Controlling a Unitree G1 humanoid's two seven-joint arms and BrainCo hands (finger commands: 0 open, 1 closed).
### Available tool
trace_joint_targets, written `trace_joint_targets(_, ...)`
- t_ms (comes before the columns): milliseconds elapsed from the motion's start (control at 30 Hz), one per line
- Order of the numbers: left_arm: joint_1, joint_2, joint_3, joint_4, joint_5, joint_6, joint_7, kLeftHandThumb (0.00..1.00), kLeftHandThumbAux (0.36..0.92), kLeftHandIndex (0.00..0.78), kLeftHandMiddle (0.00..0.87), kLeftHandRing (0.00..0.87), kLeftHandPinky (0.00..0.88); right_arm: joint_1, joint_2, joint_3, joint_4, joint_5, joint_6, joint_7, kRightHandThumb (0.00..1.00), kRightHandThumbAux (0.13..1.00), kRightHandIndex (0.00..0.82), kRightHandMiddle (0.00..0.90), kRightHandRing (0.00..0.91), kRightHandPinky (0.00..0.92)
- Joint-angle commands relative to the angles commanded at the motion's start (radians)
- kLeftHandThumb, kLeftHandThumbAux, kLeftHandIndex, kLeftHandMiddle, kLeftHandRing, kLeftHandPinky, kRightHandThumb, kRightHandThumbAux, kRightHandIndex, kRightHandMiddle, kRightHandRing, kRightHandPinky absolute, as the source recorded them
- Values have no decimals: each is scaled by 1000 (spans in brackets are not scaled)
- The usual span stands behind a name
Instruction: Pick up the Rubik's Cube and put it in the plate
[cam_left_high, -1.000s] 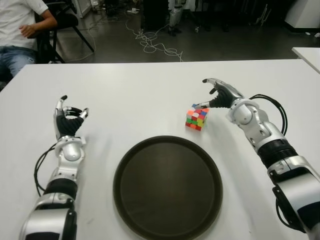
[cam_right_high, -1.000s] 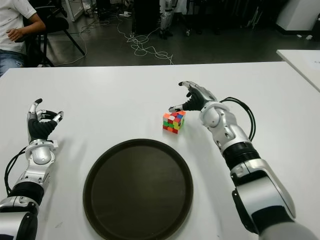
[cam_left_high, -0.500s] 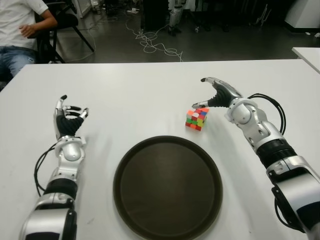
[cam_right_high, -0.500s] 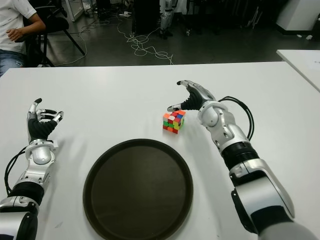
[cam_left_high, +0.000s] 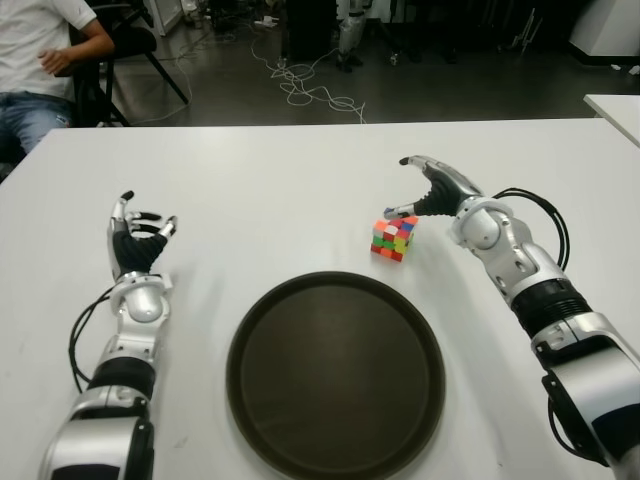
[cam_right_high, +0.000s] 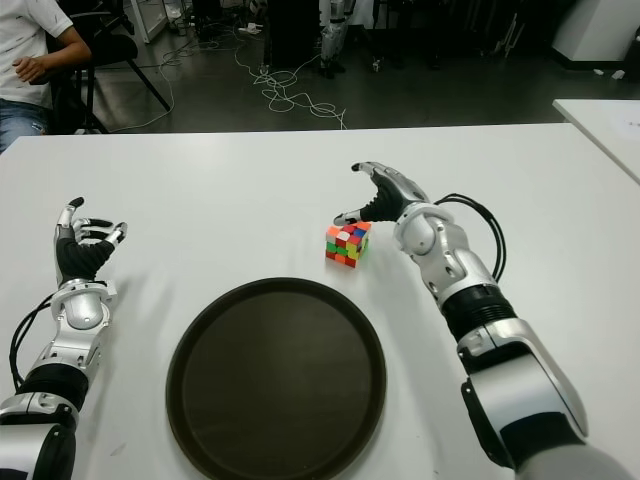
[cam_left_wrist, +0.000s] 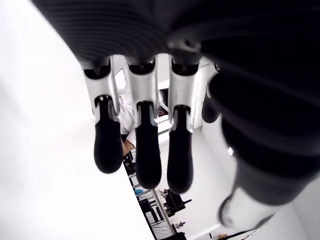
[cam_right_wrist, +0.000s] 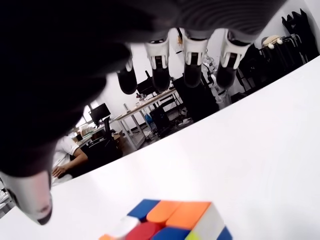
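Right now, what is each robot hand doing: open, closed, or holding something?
Left robot hand: open, holding nothing.
Right robot hand: open, over the Rubik's Cube, not gripping it.

R hand (cam_left_high: 428, 190) crept a bit toward frame's upper left. Fingers now arch over the Rubik's Cube (cam_left_high: 394, 236).
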Motion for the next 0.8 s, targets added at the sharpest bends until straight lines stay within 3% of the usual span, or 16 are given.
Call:
trace_joint_targets(267,-2,1,0,2,0,-3,-2,304,763,136,314,371,414,4,1,16,-2,-3,-15,0,0,637,41,119,187,189)
trace_joint_targets(333,-1,1,0,2,-1,-4,-6,288,761,132,342,382,418,5,1,18,0,-4,-19,0,0,644,37,129,217,262)
trace_joint_targets(467,0,2,-1,1,1,-5,-5,285,762,138,370,411,443,6,2,27,-3,-10,-19,6,0,658,26,126,242,297)
trace_joint_targets(667,2,4,-3,-2,4,-4,-6,290,773,137,408,468,514,18,8,45,-33,-18,11,38,0,683,3,100,191,281)
trace_joint_targets(800,0,4,-3,0,5,1,-5,286,779,135,386,450,518,29,13,48,-56,-11,28,68,0,698,0,83,157,260)
